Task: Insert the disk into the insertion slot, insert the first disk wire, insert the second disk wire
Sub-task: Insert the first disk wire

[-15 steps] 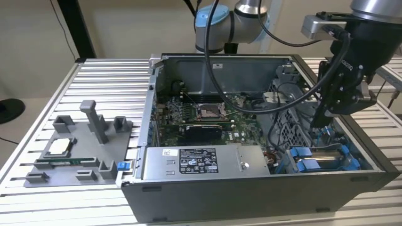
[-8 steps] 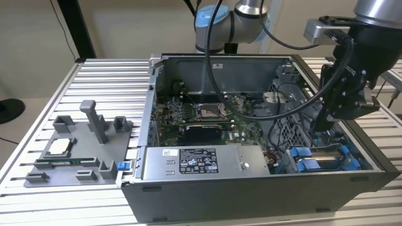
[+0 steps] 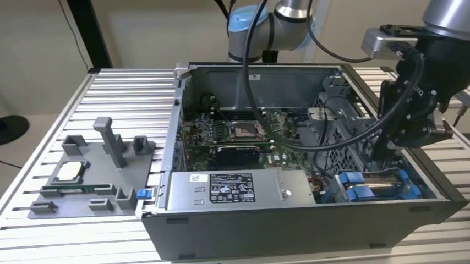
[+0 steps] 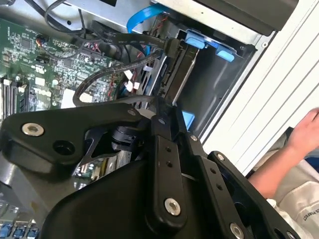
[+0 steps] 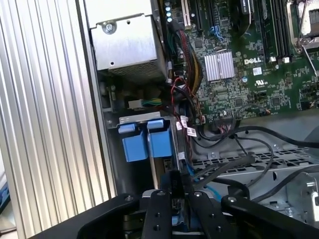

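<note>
The computer case (image 3: pixel 294 231) lies open on the ribbed worktop (image 3: pixel 125 93). Inside it are the motherboard (image 3: pixel 235 137), a grey power-supply box (image 3: pixel 231 190), a perforated fan cage (image 3: pixel 338 137) and loose black cables.

At the case's corner on the exterior view's right is the insertion slot (image 4: pixel 214 89). The disk (image 4: pixel 180 74) stands on edge in it, tilted, and 2 blue tabs (image 5: pixel 159 142) of its carrier show at the far end.

The end effector (image 4: pixel 160 110) reaches down into this bay. Its fingers (image 5: pixel 158 204) are drawn close together by the disk's near end and do not grip it, as far as both wrist views show. A blue ribbon cable (image 4: pixel 144 15) curves just beside the bay.

On the exterior view's left, well apart from the case, a grey fixture tray (image 3: pixel 110 206) holds a small square chip (image 3: pixel 70 171) and a memory stick (image 3: pixel 74 190). A person's hand (image 4: pixel 304 132) rests beyond the case wall.
</note>
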`<state>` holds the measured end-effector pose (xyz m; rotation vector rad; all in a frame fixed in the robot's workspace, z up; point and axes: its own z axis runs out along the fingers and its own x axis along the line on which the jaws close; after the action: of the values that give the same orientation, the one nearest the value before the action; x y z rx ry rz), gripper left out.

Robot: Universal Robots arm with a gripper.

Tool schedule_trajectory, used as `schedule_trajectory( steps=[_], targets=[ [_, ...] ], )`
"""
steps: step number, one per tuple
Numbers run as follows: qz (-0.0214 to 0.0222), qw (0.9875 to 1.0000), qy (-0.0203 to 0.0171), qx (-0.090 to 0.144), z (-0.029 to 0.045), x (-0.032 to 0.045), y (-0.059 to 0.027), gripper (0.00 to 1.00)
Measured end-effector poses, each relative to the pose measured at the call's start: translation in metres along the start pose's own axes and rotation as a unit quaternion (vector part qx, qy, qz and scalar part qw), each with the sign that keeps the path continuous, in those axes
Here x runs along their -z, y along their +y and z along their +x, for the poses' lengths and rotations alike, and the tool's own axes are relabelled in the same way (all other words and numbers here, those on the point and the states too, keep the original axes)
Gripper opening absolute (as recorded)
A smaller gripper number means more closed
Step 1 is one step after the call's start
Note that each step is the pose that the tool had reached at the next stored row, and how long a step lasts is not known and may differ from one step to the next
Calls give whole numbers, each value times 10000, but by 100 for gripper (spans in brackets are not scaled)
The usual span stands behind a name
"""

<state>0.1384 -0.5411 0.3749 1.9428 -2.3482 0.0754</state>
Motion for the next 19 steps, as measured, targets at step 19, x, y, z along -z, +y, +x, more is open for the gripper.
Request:
schedule_trajectory(
  steps=[19],
  targets=[
    [-49, 10000, -3, 5, 162, -29, -283, 0]
  ],
)
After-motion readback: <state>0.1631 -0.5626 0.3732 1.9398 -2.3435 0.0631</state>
